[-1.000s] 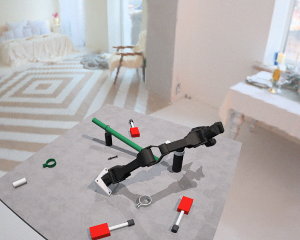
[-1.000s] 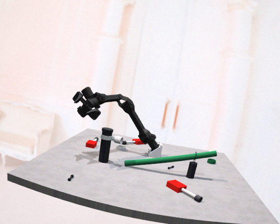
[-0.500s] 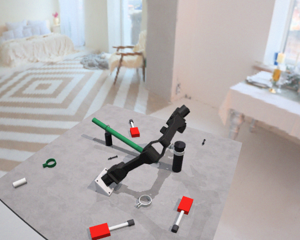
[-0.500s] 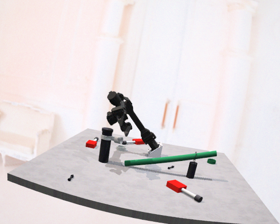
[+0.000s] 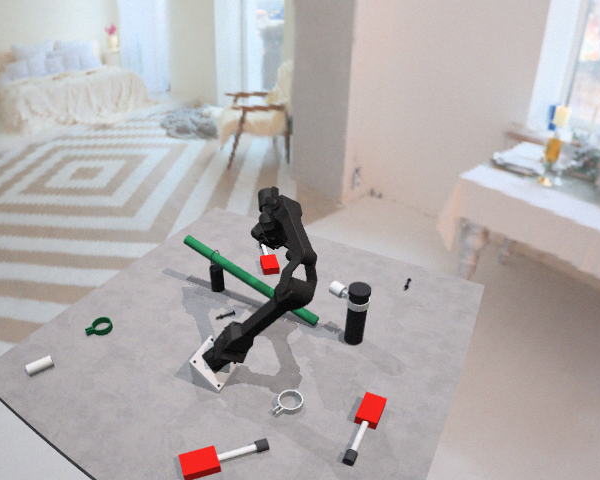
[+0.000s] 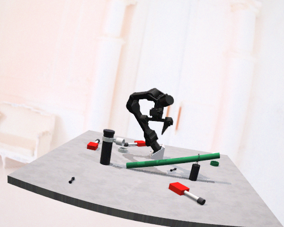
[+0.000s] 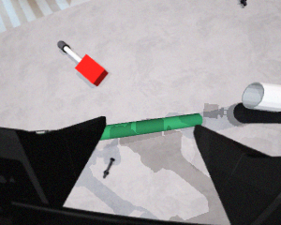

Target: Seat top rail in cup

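Note:
The green top rail [image 5: 238,272] [image 6: 171,161] [image 7: 150,126] passes through the wire loop cap [image 6: 198,154] on the small black post [image 5: 217,279] [image 6: 194,172]. It slopes down toward the big black post [image 5: 354,328] [image 6: 106,153]; its near end is outside the cup, lower and short of the post. The white end cup [image 5: 337,288] [image 6: 119,141] [image 7: 272,97] hangs on the brace band [image 5: 357,305] [image 6: 107,139], just below the post cap, its mouth toward the rail side. My gripper [image 7: 149,125] is open and empty, above the rail's near half, not touching it.
Red blocks with white handles lie behind the rail [image 5: 269,264] [image 6: 179,188] [image 7: 91,69] and at the front [image 5: 370,410] [image 5: 199,462]. A white ring clamp [image 5: 290,410], a green ring clamp [image 5: 110,325], a white cylinder [image 5: 39,365] and small black bolts [image 5: 226,314] [image 5: 407,284] also lie on the table.

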{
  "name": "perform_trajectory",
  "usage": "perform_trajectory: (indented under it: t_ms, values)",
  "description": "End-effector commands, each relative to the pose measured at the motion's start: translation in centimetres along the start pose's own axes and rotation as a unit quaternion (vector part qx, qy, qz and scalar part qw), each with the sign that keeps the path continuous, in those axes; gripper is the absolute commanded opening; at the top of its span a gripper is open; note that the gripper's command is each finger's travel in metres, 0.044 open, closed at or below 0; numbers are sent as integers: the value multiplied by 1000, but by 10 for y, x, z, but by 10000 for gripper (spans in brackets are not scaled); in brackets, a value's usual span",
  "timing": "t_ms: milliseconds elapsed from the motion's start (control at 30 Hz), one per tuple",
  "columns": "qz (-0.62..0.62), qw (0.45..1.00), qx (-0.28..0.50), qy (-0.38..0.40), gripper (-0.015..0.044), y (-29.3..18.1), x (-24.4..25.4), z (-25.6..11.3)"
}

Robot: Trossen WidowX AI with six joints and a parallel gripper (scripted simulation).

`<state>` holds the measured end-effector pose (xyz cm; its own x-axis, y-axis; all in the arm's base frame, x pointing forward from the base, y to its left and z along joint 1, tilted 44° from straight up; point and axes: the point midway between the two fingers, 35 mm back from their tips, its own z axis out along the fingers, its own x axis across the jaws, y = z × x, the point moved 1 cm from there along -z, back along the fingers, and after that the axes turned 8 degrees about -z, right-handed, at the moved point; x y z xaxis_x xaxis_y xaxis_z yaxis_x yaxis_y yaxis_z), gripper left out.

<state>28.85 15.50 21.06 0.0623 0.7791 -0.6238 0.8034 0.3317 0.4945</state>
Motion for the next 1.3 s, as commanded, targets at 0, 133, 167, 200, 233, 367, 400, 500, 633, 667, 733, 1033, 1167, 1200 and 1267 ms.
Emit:
perform_trajectory:
  t_ms: [0, 133, 167, 200, 233, 367, 400, 500, 633, 667, 733, 1033, 1167, 1200, 1267]
  values:
    - [-71, 997, -17, -32, 440, -5, -1, -6]
    - [-71, 997, -17, -32, 440, -5, -1, -6]
    - [-71, 997, -17, -32, 440, -5, -1, -6]
    - [-71, 997, -17, -32, 440, -5, -1, -6]
    - [-76, 996, -17, -33, 440, -4, -2, -6]
    - [-151, 988, -12, -35, 440, 1, -17, -2]
    - [-182, 983, -11, -36, 440, 2, -23, 0]
    - [-281, 959, -5, -40, 440, 7, -44, 6]
    - [-408, 912, 4, -46, 440, 12, -73, 12]
    - [-439, 897, 6, -48, 440, 13, -81, 13]
    - [-499, 865, 12, -52, 440, 14, -96, 15]
    - [-698, 712, 42, -67, 440, 13, -153, 20]
    - [-701, 708, 42, -67, 440, 13, -154, 20]
    - [-701, 708, 42, -67, 440, 13, -154, 20]
    - [-701, 708, 42, -67, 440, 13, -154, 20]
